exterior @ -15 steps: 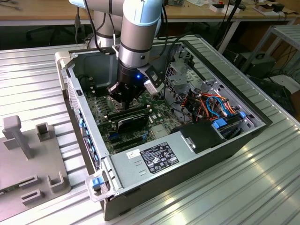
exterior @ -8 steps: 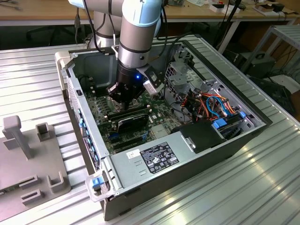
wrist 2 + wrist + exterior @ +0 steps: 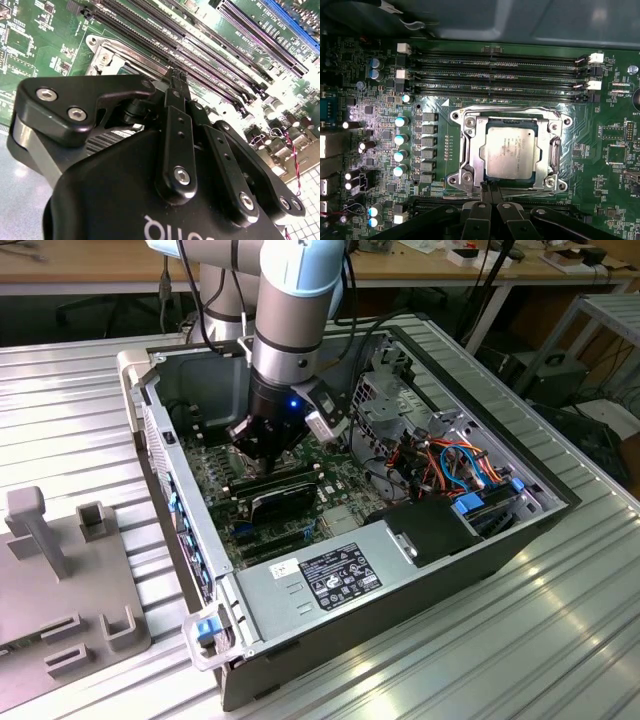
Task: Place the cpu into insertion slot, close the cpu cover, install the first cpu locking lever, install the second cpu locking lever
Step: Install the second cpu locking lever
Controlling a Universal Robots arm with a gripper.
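The gripper point(image 3: 489, 190), its fingertips pressed together on nothing I can make out, sits at the middle of the insertion slot's point(image 3: 564, 121) nearest edge, with the cpu point(image 3: 512, 150) seated straight ahead under the lowered cpu cover point(image 3: 472, 150).

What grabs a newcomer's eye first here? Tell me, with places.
In the exterior view, the grey-and-blue arm plunges into the open computer case. In the first wrist view, the silver chip lies flat inside the window of its metal cover, beside long black memory slots. The black jaws stand closed together at the cover's edge.
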